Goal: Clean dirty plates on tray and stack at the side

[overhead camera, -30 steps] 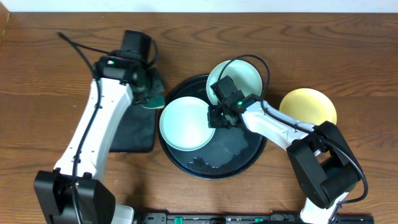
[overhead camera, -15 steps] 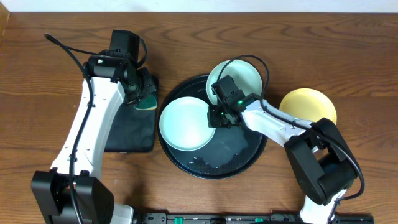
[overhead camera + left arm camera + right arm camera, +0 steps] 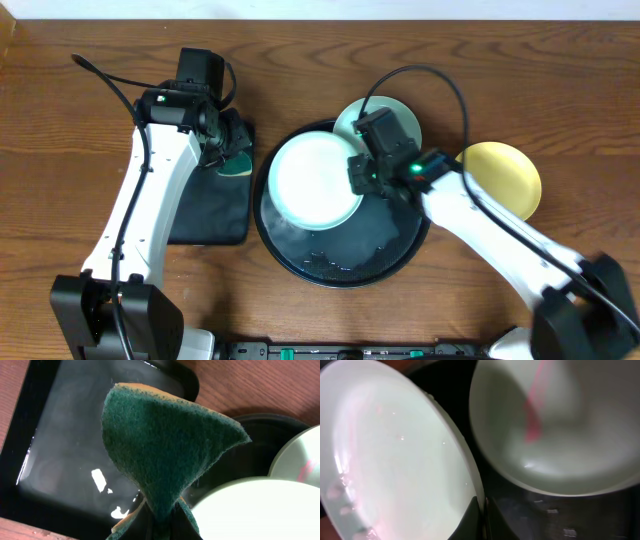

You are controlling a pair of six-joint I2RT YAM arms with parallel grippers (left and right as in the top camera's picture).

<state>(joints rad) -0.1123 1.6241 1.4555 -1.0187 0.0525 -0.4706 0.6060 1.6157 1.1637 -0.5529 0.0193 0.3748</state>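
Note:
The round black tray [image 3: 340,262] lies mid-table. My right gripper [image 3: 360,176] is shut on the right rim of a mint plate [image 3: 315,182], which is lifted and tilted over the tray; the rim sits pinched between the fingers in the right wrist view [image 3: 395,460]. A second mint plate [image 3: 352,118] rests on the tray's far rim, seen also in the right wrist view [image 3: 560,435]. The pale yellow plate [image 3: 505,175] lies on the wood to the right. My left gripper [image 3: 232,152] is shut on a green sponge [image 3: 165,445] above the rectangular tray.
A smaller rectangular black tray [image 3: 205,212] with a wet base lies left of the round tray, under my left gripper; it also shows in the left wrist view [image 3: 65,455]. Bare wood-grain tabletop [image 3: 560,80] surrounds both trays.
My right gripper has lifted the near mint plate by its rim and shifted it right and up over the tray. My left arm moved left with the sponge, then stayed still.

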